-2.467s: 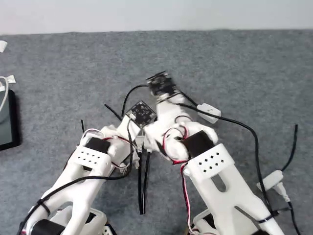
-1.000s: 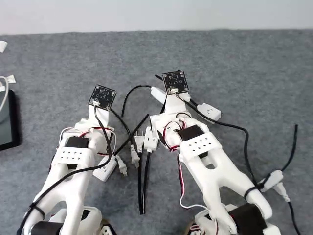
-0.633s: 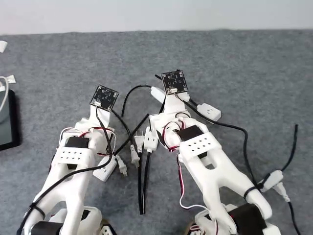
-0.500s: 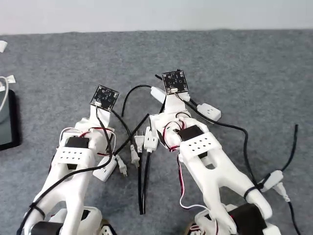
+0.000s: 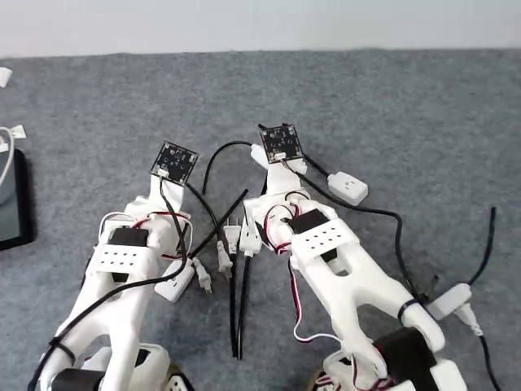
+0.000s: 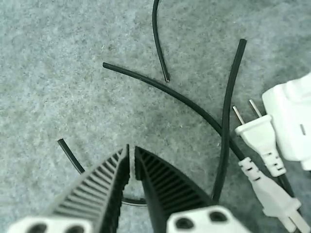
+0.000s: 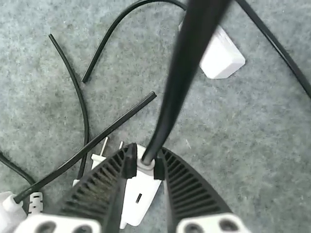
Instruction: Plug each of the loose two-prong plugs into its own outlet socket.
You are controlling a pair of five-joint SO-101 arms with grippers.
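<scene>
The right gripper (image 7: 144,151) was clamped on the cord end of a white plug at a white plastic outlet socket (image 7: 137,194), just beside a loose white two-prong plug (image 6: 253,136) on the grey carpeted table (image 6: 58,58), while the left gripper (image 6: 131,148) hovered near that plug, its black ridged fingers (image 6: 160,179) almost closed on nothing.

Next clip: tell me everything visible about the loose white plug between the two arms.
The white plug looks like moulded plastic, with two bare metal prongs and a ribbed strain relief behind its body. It lies flat and unplugged on the grey carpet between the arms. A white socket block sits close beside it, and a black cord passes along its other side.
</scene>
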